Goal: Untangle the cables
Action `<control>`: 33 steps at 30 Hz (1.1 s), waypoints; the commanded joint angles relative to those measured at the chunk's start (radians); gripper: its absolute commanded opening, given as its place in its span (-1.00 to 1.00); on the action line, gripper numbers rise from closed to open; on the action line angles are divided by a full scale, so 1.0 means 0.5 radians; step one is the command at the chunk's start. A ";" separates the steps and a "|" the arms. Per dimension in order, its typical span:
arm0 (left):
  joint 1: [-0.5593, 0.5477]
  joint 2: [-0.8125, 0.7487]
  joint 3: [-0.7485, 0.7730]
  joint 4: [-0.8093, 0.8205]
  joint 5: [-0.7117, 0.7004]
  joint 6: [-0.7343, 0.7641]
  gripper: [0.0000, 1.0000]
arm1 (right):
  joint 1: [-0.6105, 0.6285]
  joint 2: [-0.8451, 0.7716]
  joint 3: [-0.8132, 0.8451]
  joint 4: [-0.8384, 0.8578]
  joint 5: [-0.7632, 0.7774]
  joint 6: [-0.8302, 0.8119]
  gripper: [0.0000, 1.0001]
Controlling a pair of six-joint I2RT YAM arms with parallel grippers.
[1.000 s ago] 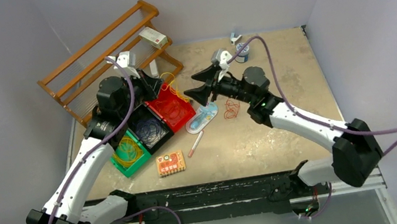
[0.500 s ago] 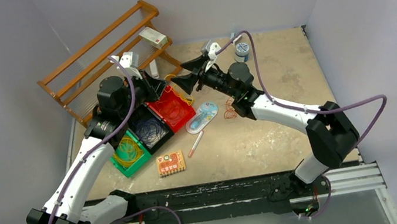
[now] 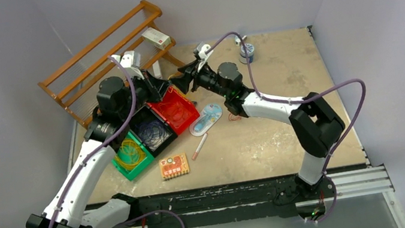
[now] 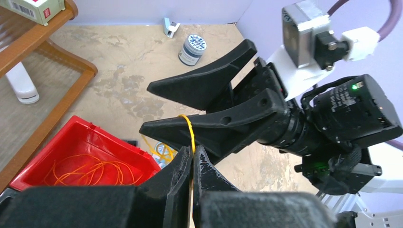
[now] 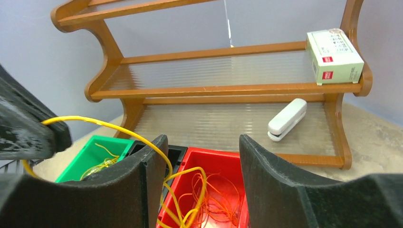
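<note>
So my left end effector [image 4: 192, 154] is pinched together on a thin yellow wire cable [image 4: 190, 135], low centre of the left wrist view. The strand runs up from the pinch and hooks over the lower finger of my right end effector [image 4: 152, 108], whose fingers are wide apart and gripping nothing. In the right wrist view that cable arcs in from the left edge, drapes over the finger on the left of the frame and hangs in the air in front of the red plastic bin [image 5: 214, 159] at bottom centre, clear of the nest of thin orange wire loops [image 5: 218, 194] inside. In the top view all this sits upper middle, over the far end of the bin row on the table [image 3: 253, 143]. My read on handling: featherweight, floppy with some springy curl, and smooth enough to slip through a lazy pinch, so it'll snag on its neighbours more than resist. I'd grab one free run between the pinch and the hanging loops, not the clump, close firmly, and pull slowly.
</note>
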 commanded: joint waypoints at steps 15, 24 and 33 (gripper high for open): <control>0.006 -0.142 0.317 -0.176 -0.021 0.115 -1.00 | -0.029 0.034 0.006 -0.231 0.729 0.036 -0.39; 0.006 -0.168 0.360 -0.235 -0.050 0.153 -1.00 | -0.113 -0.043 -0.118 -0.247 0.809 0.025 -0.56; 0.006 -0.206 0.478 -0.355 -0.112 0.229 -1.00 | -0.207 -0.046 -0.190 -0.308 0.853 0.045 -0.38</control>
